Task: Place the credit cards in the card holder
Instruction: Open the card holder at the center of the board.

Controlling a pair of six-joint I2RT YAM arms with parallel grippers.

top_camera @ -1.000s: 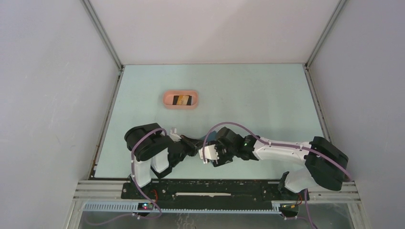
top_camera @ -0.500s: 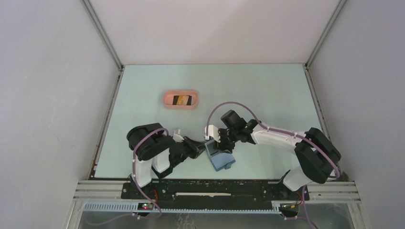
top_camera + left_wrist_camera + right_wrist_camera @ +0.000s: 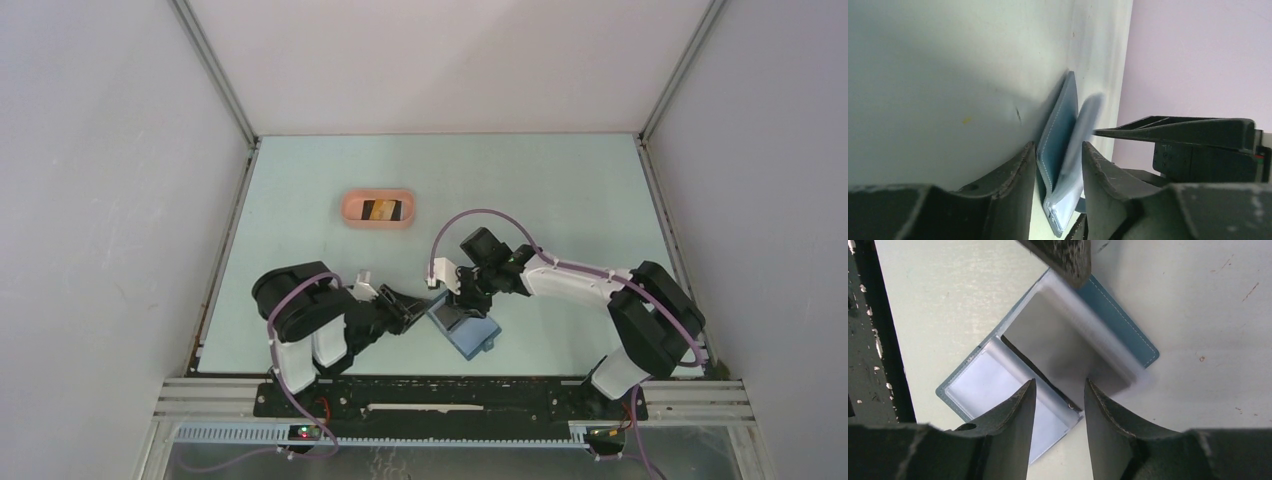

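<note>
The card holder, a blue wallet with clear grey inner pockets, lies part-open on the table near the front. In the left wrist view its folded edge stands between my left gripper's parted fingers, and its upper flap is blurred. My left gripper is open at the wallet's left corner. My right gripper hovers open over the wallet's far side, and the right wrist view shows the inner fold below its fingers. The credit cards, one black and one tan, lie far off in the pink tray.
The pink oval tray sits at the back left of the pale green table. Grey walls close in both sides and the back. A black rail with the arm bases runs along the near edge.
My left gripper has opened around the wallet's edge. The right gripper has turned in place over the wallet, narrowing its jaws, so the wallet now shows with its flap swinging.
</note>
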